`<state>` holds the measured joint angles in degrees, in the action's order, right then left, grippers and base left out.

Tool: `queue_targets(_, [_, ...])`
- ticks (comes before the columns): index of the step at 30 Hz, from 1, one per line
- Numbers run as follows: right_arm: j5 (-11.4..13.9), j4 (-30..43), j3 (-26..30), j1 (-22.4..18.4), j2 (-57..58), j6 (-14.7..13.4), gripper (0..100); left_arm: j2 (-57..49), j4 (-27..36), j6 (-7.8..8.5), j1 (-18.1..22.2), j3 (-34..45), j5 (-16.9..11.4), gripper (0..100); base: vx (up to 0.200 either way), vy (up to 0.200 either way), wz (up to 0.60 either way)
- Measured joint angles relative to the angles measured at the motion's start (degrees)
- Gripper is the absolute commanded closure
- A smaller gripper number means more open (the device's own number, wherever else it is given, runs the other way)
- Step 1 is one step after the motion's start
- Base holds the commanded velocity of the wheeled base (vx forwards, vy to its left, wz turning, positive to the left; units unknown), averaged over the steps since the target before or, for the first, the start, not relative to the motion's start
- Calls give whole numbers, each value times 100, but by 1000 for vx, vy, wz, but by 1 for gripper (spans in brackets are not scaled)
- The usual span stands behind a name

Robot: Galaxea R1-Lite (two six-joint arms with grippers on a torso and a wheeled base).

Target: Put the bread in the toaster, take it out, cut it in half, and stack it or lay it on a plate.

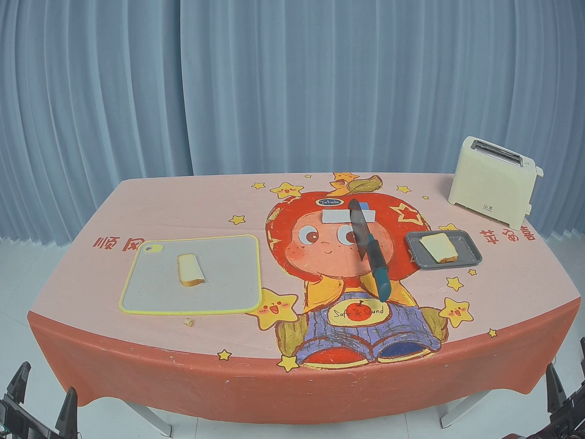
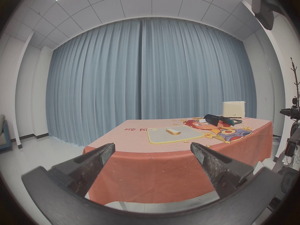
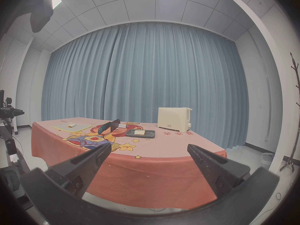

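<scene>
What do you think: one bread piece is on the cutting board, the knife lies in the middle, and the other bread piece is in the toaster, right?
Not quite. The other bread piece is not in the toaster; it lies on the grey tray near it, as the head view shows. One bread piece is on the cutting board, and the knife lies in the middle.

1. Tablecloth: printed cloth, matt.
2. Cutting board: smooth, matt plastic.
3. Toaster: smooth plastic with a slight sheen.
4. Tray: matt, metal-like.
5. Knife: dark matt blade, smooth plastic handle.
6. Curtain: pleated cloth.
</scene>
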<state>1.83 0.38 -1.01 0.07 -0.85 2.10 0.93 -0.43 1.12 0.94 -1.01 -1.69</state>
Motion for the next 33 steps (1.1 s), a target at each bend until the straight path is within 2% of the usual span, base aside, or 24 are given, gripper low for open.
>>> queue_targets(8, [0, -2, 0, -2, 0, 0, 0, 0, -52, 65, 2, 0, -40, 0, 0, 0, 0])
queue_targets(13, [-2, -2, 0, 2, -2, 0, 0, 0, -91, 174, 7, 0, -49, 0, 0, 0, 0])
queue_targets(23, [0, -2, 0, -2, -2, 0, 0, 0, -135, 178, 11, 0, -49, 0, 0, 0, 0])
queue_targets(30, [0, -2, 0, 0, -2, 0, 0, 0, -1059, 178, 7, 0, -49, 0, 0, 0, 0])
queue_targets(33, [0, -2, 0, -2, -5, 0, 0, 0, -1096, 194, 7, 0, -54, 0, 0, 0, 0])
